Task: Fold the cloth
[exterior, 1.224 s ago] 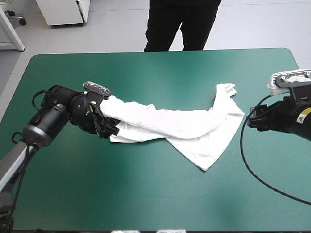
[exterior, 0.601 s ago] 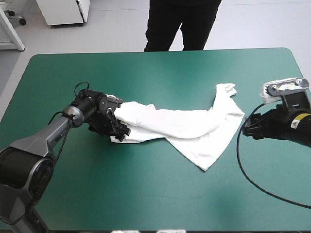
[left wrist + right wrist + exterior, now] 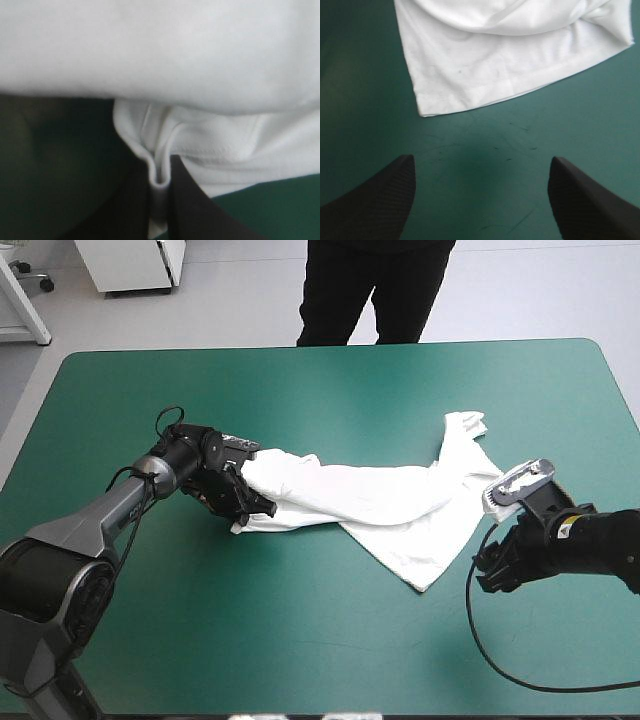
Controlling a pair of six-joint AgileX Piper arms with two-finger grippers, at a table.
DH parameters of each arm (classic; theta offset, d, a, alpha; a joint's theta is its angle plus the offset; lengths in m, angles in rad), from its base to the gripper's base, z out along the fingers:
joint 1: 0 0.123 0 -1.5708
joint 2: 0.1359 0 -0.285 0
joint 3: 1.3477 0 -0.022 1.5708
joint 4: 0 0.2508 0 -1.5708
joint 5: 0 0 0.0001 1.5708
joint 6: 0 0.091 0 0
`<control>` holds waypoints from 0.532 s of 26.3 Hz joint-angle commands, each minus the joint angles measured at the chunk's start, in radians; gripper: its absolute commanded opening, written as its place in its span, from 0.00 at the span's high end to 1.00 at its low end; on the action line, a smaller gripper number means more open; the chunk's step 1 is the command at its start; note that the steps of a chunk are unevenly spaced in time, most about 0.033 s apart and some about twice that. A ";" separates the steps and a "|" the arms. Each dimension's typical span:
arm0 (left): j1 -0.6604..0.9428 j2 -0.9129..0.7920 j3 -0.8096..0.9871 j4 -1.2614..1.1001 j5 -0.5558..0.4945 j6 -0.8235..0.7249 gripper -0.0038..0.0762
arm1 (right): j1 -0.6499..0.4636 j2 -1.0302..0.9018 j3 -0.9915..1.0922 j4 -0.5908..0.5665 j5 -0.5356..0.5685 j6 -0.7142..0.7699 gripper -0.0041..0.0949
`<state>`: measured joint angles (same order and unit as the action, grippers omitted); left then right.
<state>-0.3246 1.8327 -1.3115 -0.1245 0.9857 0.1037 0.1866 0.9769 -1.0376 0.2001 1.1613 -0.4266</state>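
Centrally on the broad table with its teal-green cover (image 3: 330,640) lies a white short-sleeved fabric T-shirt (image 3: 380,502), a twisted, crumpled band from left of centre toward the right. The left gripper (image 3: 245,502) of black fin-shaped fingers pinches only a thin fold at the shirt's left end. A pull could slip it free or bunch the cloth further. The right gripper (image 3: 492,565), fingers spread wide, hovers just off the shirt's near corner and might close on bare cover. Count: one table, one T-shirt, two grippers.
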 commanded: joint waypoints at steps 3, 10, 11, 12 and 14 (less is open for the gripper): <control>-0.003 -0.011 -0.006 -0.017 -0.028 -0.003 0.96 | -0.004 0.037 0.072 0.103 -0.095 -0.083 0.30; -0.003 -0.011 -0.012 -0.022 -0.012 -0.003 0.96 | 0.122 0.192 0.095 0.138 -0.196 -0.194 0.30; -0.003 -0.011 -0.012 -0.022 -0.006 0.007 0.96 | 0.157 0.209 0.095 0.103 -0.211 -0.184 0.30; -0.003 -0.011 -0.012 -0.022 -0.004 0.007 0.96 | 0.210 0.236 0.095 0.050 -0.238 -0.142 0.30; -0.003 -0.011 -0.012 -0.022 0.003 0.001 0.96 | 0.311 0.305 0.095 -0.060 -0.290 -0.088 0.30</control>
<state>-0.3246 1.8349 -1.3163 -0.1268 0.9935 0.1073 0.4238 1.2483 -0.9194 0.2165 0.9412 -0.5503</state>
